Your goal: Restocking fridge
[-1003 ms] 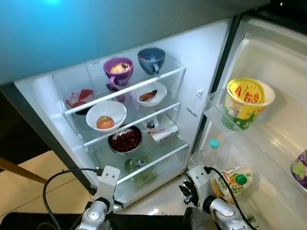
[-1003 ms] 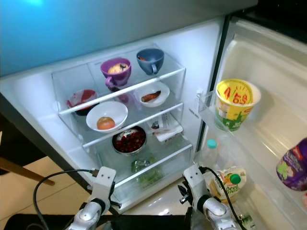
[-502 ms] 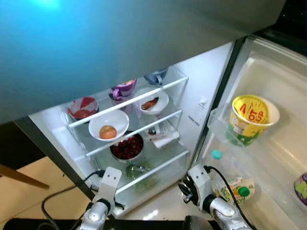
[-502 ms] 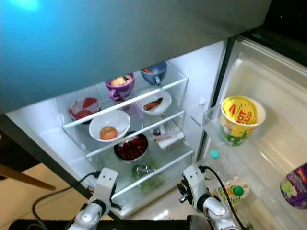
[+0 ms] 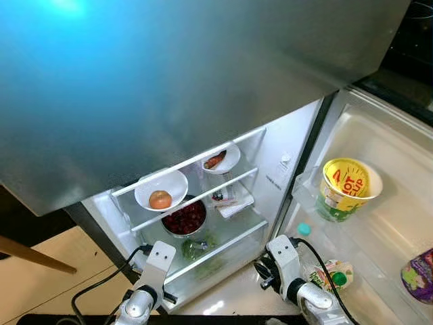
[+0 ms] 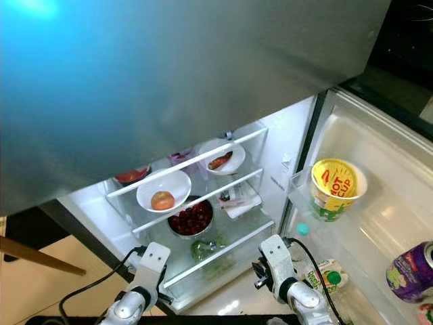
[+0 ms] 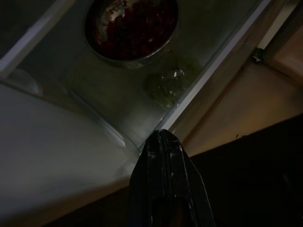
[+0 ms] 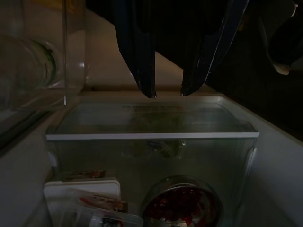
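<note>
Open fridge (image 5: 284, 176), bowls on shelves for easy reach | left gripper (image 7: 163, 142) fingers together, idle | right gripper (image 8: 168, 92) fingers apart, empty | noodle cup (image 5: 346, 188) in door rack.

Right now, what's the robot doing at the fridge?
It faces the open fridge with nothing held. The left hand is shut and the right hand open, both low by the crisper drawer. Inside sit a bowl with an apple and a bowl of cherries; a yellow cup stands in the door.
</note>
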{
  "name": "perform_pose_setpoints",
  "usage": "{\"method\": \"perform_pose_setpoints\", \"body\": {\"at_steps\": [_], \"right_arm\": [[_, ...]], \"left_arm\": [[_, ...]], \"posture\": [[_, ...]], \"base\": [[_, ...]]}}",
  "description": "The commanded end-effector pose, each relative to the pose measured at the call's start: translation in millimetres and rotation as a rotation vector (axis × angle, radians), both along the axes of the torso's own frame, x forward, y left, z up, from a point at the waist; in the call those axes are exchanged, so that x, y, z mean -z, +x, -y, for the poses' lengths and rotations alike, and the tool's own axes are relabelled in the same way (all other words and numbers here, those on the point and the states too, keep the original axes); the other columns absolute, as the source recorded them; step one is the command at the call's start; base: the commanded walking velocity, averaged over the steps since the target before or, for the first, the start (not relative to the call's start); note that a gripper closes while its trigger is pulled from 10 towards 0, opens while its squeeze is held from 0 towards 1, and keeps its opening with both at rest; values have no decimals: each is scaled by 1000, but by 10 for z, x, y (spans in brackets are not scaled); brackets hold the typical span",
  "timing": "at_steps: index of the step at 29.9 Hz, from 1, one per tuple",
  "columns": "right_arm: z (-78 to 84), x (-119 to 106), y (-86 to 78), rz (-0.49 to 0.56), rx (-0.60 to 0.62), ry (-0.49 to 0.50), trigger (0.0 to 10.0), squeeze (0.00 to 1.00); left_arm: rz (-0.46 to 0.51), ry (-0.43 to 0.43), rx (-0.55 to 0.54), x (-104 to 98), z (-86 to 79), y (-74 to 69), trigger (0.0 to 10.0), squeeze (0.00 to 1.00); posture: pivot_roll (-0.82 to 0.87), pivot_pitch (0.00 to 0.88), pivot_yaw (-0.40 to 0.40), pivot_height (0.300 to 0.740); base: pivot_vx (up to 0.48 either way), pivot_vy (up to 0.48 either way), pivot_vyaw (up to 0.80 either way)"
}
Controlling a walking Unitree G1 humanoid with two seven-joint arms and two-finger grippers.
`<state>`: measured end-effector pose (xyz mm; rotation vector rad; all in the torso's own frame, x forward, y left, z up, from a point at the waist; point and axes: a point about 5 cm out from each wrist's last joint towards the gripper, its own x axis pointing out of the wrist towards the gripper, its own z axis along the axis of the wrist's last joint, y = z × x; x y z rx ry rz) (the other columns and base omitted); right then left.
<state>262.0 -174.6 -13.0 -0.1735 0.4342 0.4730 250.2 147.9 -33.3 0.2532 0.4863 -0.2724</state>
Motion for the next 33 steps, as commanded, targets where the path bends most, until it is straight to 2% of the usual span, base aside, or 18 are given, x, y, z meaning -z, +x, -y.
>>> {"method": "perform_pose_setpoints", "body": {"at_steps": [1,10,15,22,24,29,31,33], "right_arm": [[-17,56,-48,-31,-4,-5,10000,0],[-31,48,-62,-16,-30,13,10000,0],[-22,71,-93,-24,-28,12,10000,0],[-19,94,-115,-35,-25,9,10000,0],[-17,114,-137,-45,-25,7,10000,0],[-5,139,-162,-59,-20,0,10000,0],[45,220,-240,-108,6,-33,10000,0],[61,242,-263,-122,15,-42,10000,0]], "left_arm": [[-16,34,-33,35,-142,-48,10000,0],[-37,55,-33,71,-152,-86,10000,0],[-82,78,-39,151,-203,-192,10000,0],[-115,89,-46,204,-238,-267,10000,0],[-145,94,-54,247,-266,-330,10000,0],[-172,99,-55,285,-280,-386,10000,0],[-236,110,-68,373,-324,-526,10000,0],[-254,113,-73,396,-339,-566,10000,0]], "posture": [[-51,98,56,666],[-51,92,56,681],[-53,93,56,711],[-52,94,55,740],[-52,91,55,740],[-53,90,54,740],[-54,84,52,740],[-54,83,52,740]], "base": [[0,0,0],[0,0,0],[0,0,0],[0,0,0],[0,0,0],[0,0,0],[0,0,0],[0,0,0]]}}
